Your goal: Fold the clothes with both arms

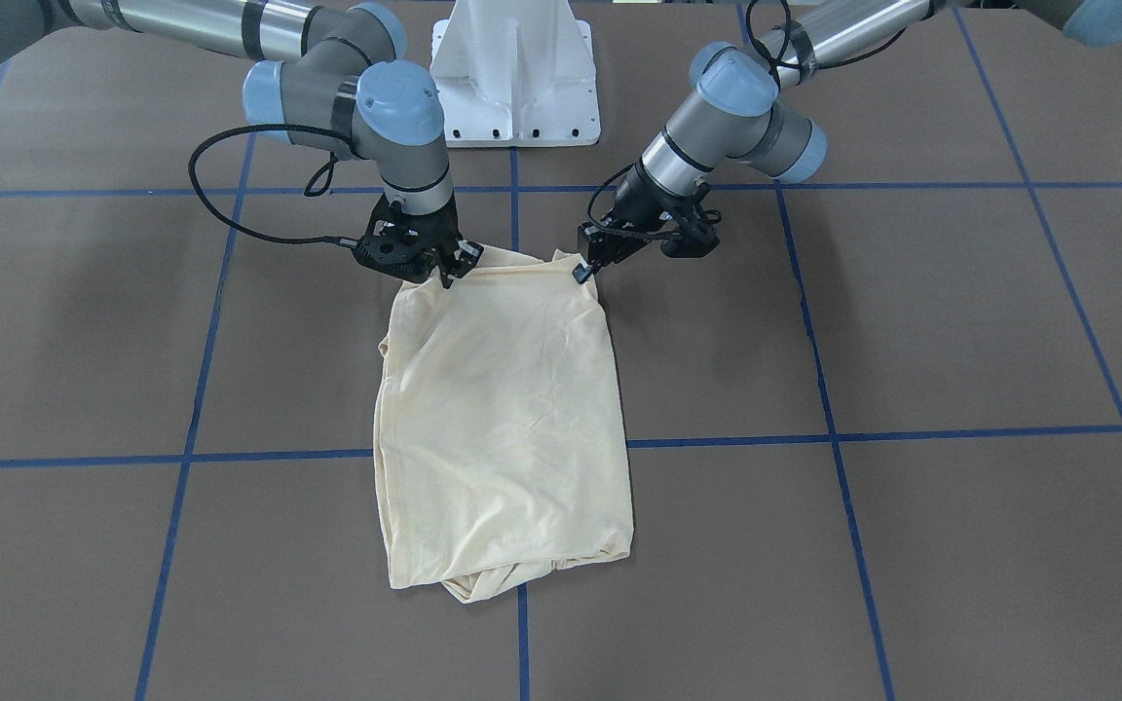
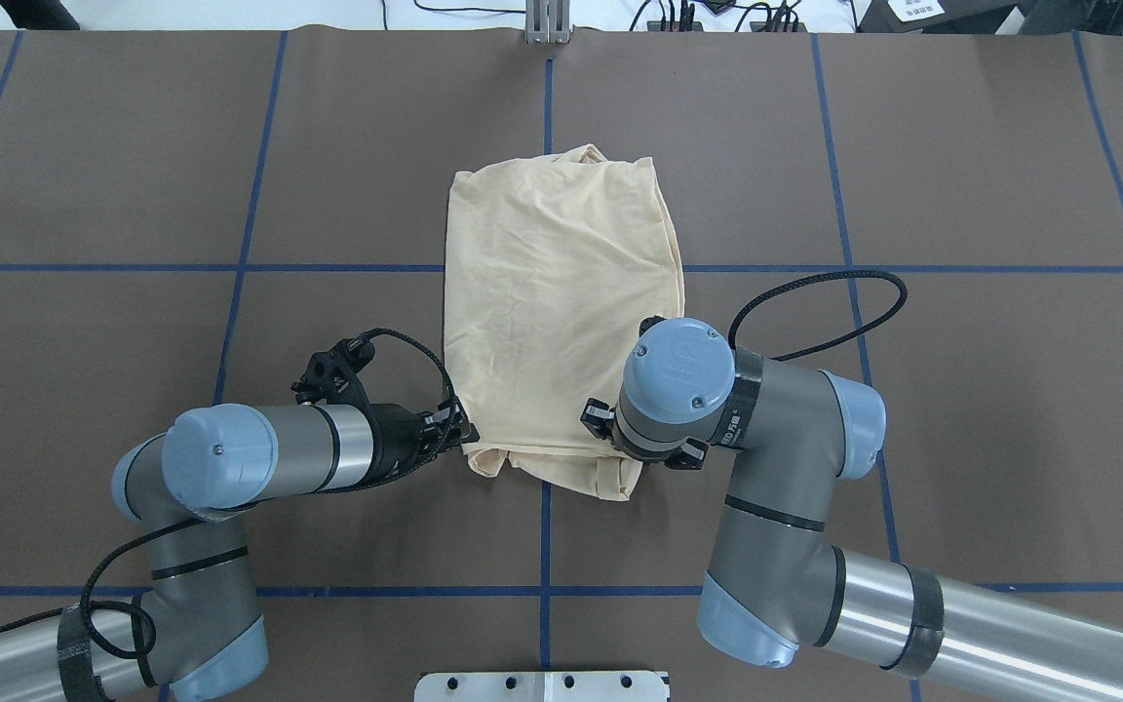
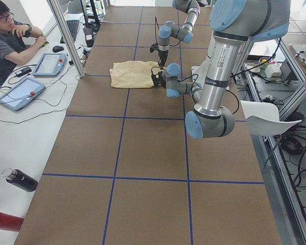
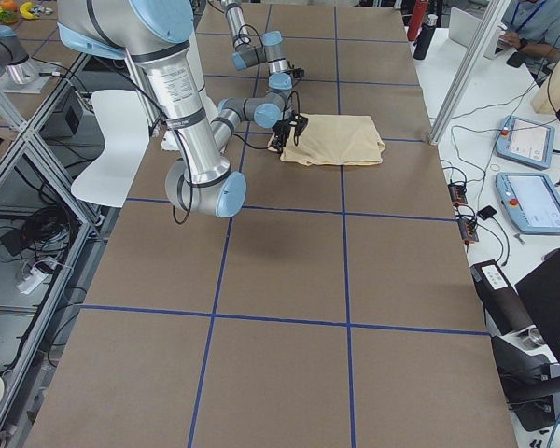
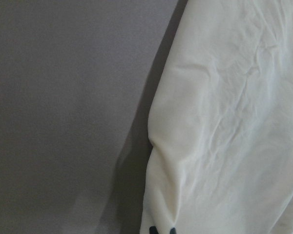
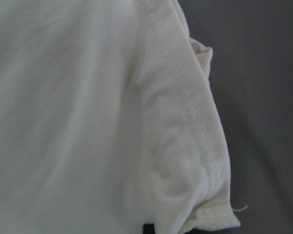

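Brown counter (image 2: 912, 390), blue grid. Shirt (image 2: 561, 292) at centre of overhead frame, already narrowed to long rectangle, sleeves and print out of sight. Left arm (image 2: 269, 453) and right arm (image 2: 776, 487) meet its lower edge. Left end effector (image 1: 582, 273) looks pinched on one corner. Right end effector (image 1: 452, 268) sits at the other, grip impossible to tell. Probably remaining: crosswise fold toward top edge.

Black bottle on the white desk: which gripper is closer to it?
Left. The left gripper holds the shirt corner nearer the black bottle; the right gripper is at the corner beyond it, farther away.
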